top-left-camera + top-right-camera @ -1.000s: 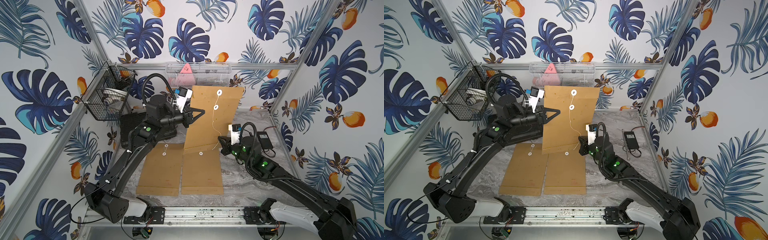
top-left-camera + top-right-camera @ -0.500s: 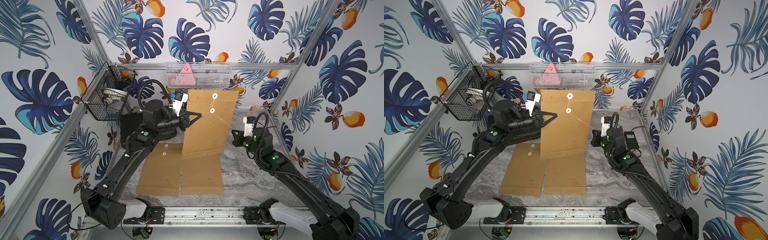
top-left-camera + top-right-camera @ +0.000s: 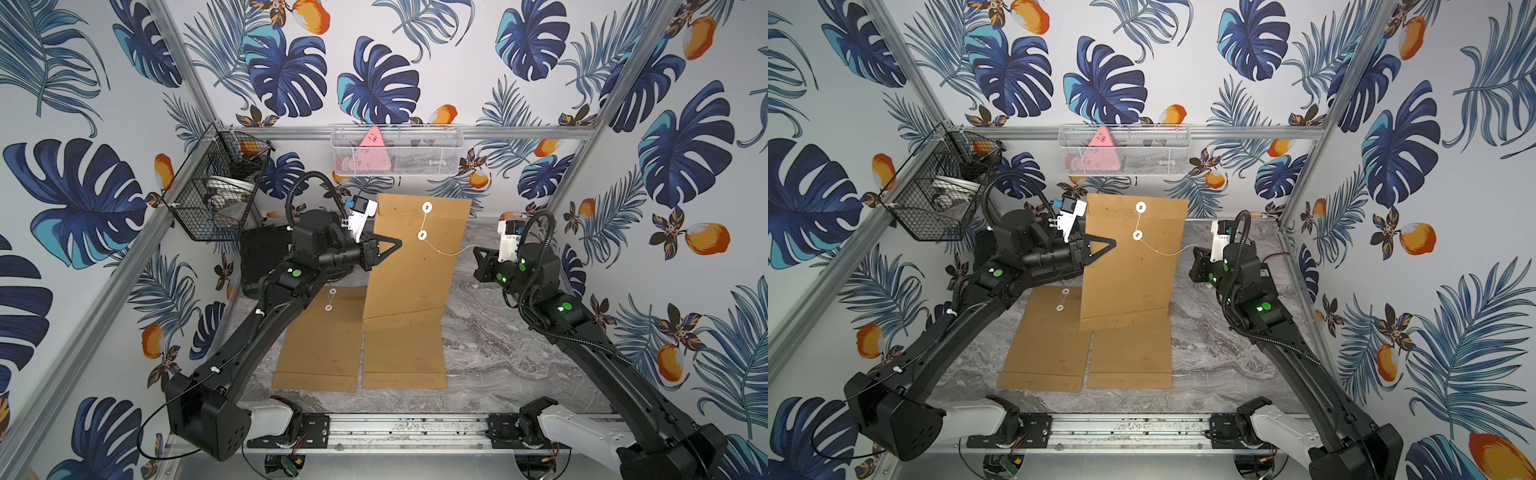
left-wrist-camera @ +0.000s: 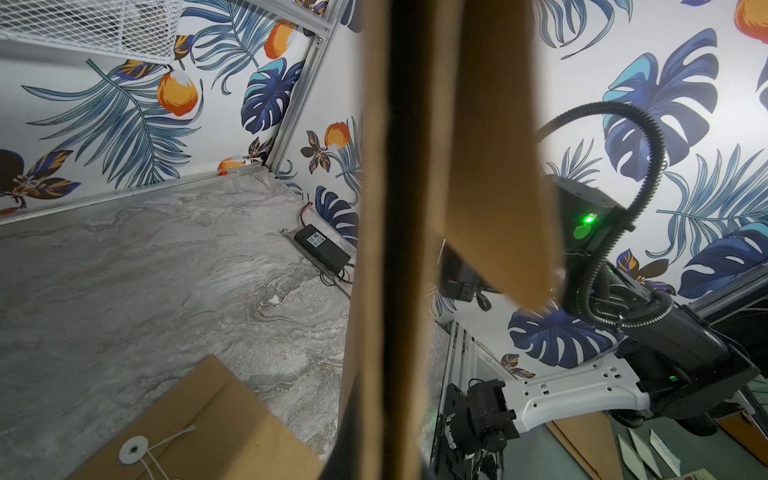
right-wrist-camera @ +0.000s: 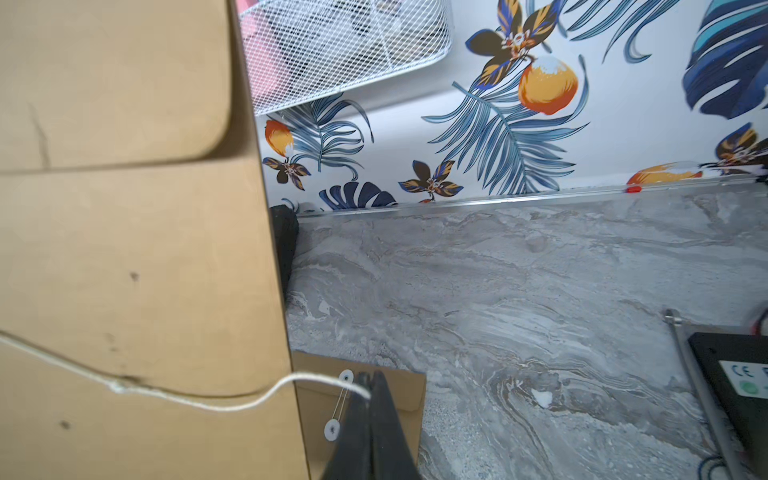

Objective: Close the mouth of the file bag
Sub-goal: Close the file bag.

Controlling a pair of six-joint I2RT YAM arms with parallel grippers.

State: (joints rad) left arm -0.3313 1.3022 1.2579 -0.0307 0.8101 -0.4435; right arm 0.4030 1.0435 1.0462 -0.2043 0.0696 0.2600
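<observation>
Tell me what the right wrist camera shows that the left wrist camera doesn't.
Only the right wrist view shows the white string pinched in the shut right gripper, trailing across the raised brown paper file bag. Only the left wrist view shows that bag edge-on, with the black right arm beyond it. Both show the grey marble tabletop, the white mesh basket, the black power adapter and a second brown file bag lying flat.

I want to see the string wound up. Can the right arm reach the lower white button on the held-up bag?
Probably yes. The right gripper, shut on the string, hangs beside the file bag; nothing blocks the lower button.
</observation>
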